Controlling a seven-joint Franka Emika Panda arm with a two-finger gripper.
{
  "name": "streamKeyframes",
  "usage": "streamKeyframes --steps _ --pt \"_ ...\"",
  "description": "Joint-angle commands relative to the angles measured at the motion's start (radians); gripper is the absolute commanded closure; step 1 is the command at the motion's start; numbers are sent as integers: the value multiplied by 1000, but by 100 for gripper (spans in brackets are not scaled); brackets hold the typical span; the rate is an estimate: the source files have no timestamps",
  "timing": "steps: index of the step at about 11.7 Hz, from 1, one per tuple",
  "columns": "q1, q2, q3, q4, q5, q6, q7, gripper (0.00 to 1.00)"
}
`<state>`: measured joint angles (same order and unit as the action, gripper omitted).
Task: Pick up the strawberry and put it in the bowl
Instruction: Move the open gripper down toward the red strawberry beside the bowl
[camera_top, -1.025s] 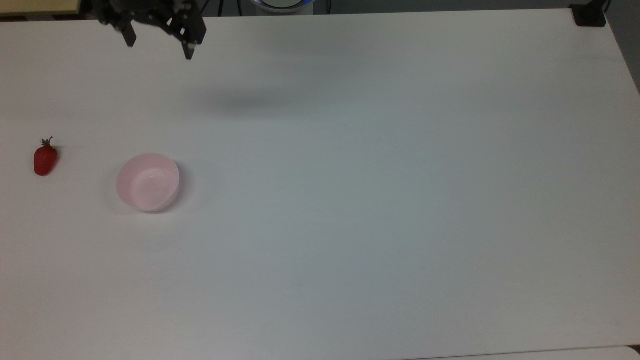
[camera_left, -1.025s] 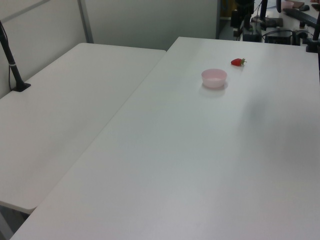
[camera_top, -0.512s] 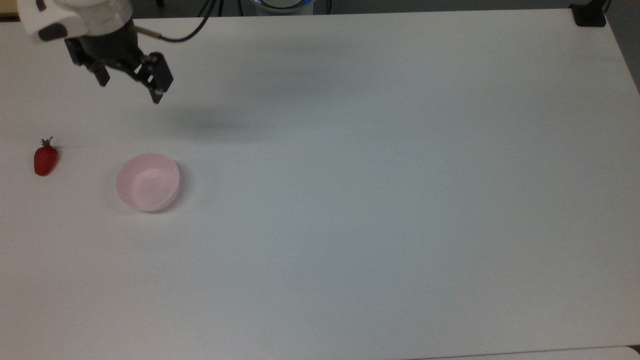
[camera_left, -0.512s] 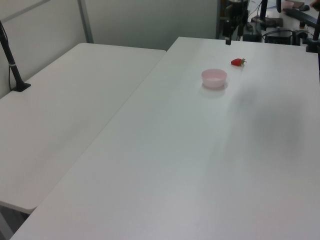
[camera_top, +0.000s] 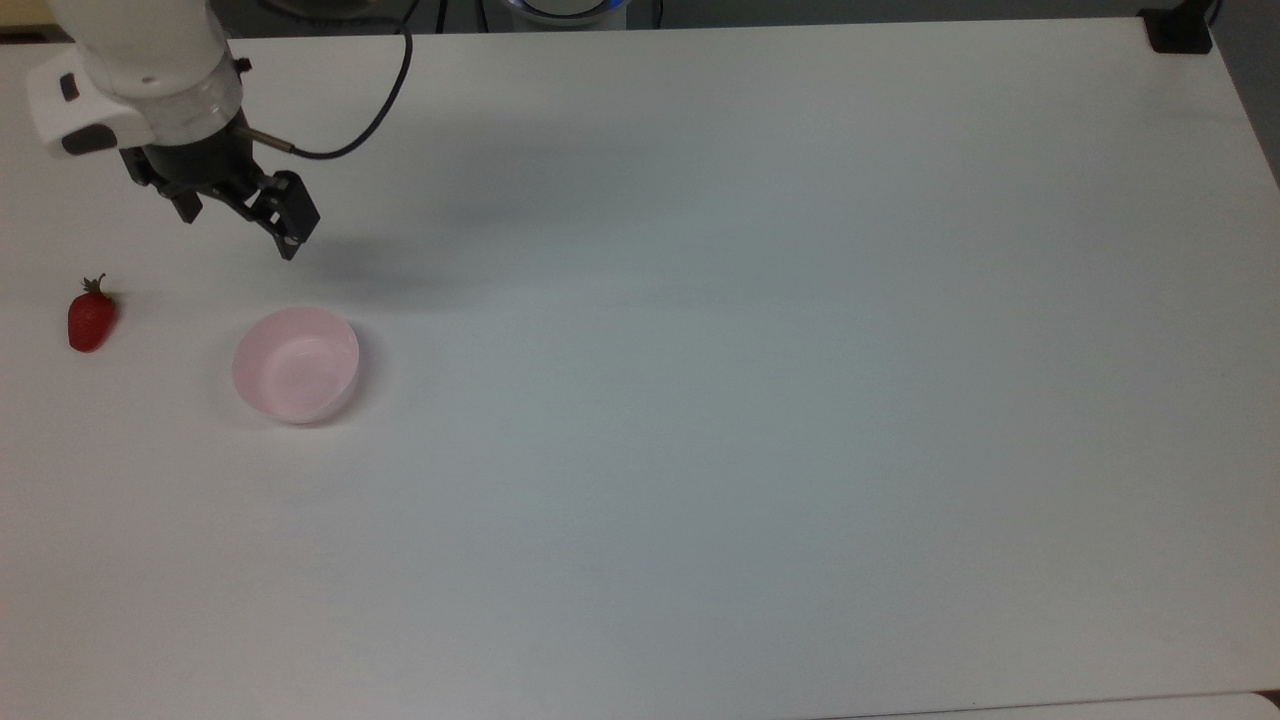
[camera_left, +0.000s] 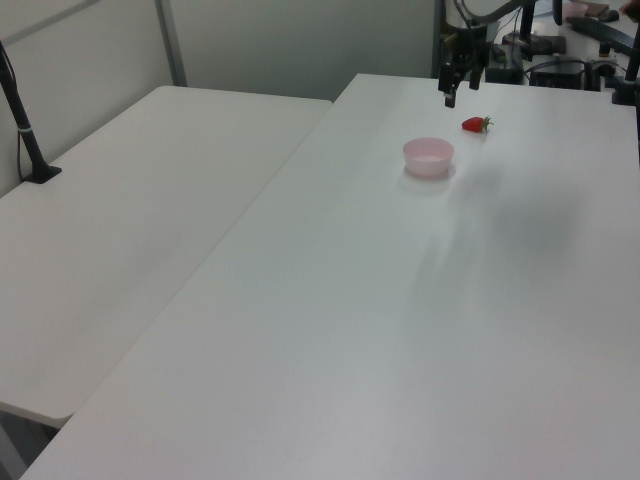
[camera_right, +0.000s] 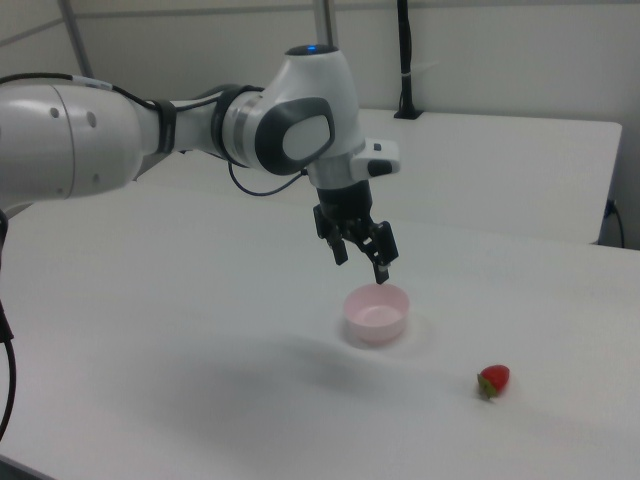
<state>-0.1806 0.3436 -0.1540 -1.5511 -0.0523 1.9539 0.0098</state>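
A small red strawberry with a green stem lies on the white table near the top view's left edge. The empty pale pink bowl stands upright to the strawberry's right in that view. My gripper hangs open and empty above the table, up and between the two in the top view. In the right view the gripper hovers just over the bowl, with the strawberry lower right. The left view puts the gripper beyond the bowl and the strawberry.
A black clamp sits at the table's corner at the top view's upper right. The arm's cable loops above the table. A second white table adjoins at the left view's left, with a black post.
The arm has swung down and toward the top view's left, coming lower over the table and closer to the bowl. The fingers stay open. Strawberry and bowl have not moved.
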Motion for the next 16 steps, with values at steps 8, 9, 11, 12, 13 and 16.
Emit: streamKeyframes --steps 8,9,11,12,13,16 --pt "-34 110 -3 2 -3 115 87 0" --pt "-34 118 -3 2 -4 115 102 0" --pt "-33 133 -3 2 -6 117 110 0" --pt "-33 147 -3 3 -4 117 110 0" --pt "-30 159 -3 3 -4 122 113 1" --pt "-34 178 -3 3 -7 201 173 5"
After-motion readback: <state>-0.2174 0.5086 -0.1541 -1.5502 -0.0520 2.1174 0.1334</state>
